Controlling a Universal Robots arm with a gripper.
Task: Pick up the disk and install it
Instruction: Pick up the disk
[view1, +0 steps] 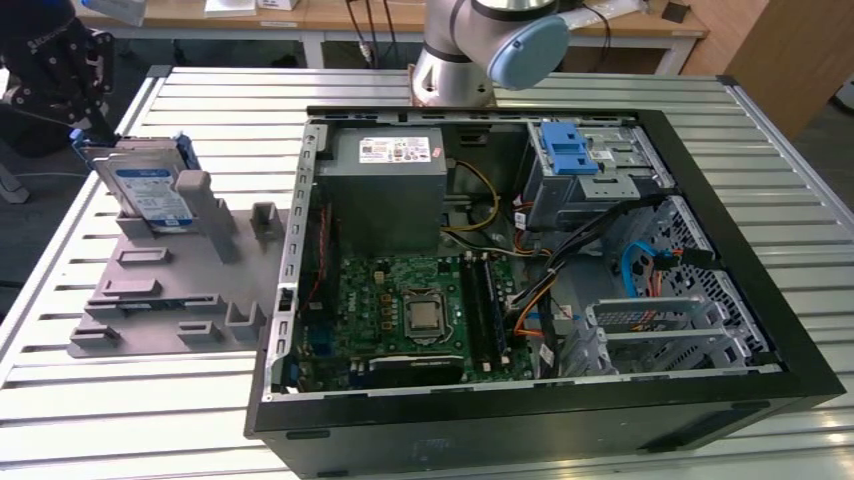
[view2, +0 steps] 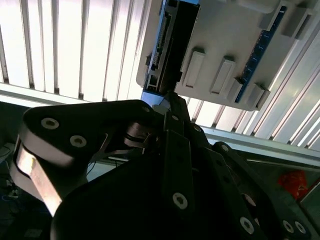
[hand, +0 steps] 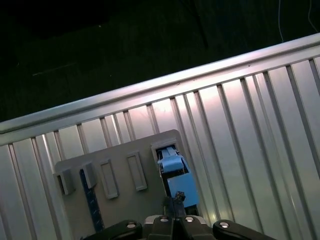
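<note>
Disk (view1: 144, 190) not yet lifted: it stands upright in the grey fixture (view1: 154, 300), at the exterior view's left of the open PC case (view1: 534, 425). So install is all to do. Gripper (view1: 80, 128) is at the disk's top edge; can't tell if it's clamped. Exterior view gives the drive cage (view1: 587, 165). The second wrist view gives the disk's connector edge (view2: 159, 50).

My slatted metal table (view1: 134, 420) had the open PC case (view1: 534, 425) on it. Going by the exterior view, inside were a grey power supply (view1: 387, 190) at 11 o'clock, a blue-latched drive cage (view1: 587, 165) at 1 and a green motherboard (view1: 400, 310) at 7. A grey holder block (view1: 160, 300) stood at 9 o'clock, just beside the case.
</note>
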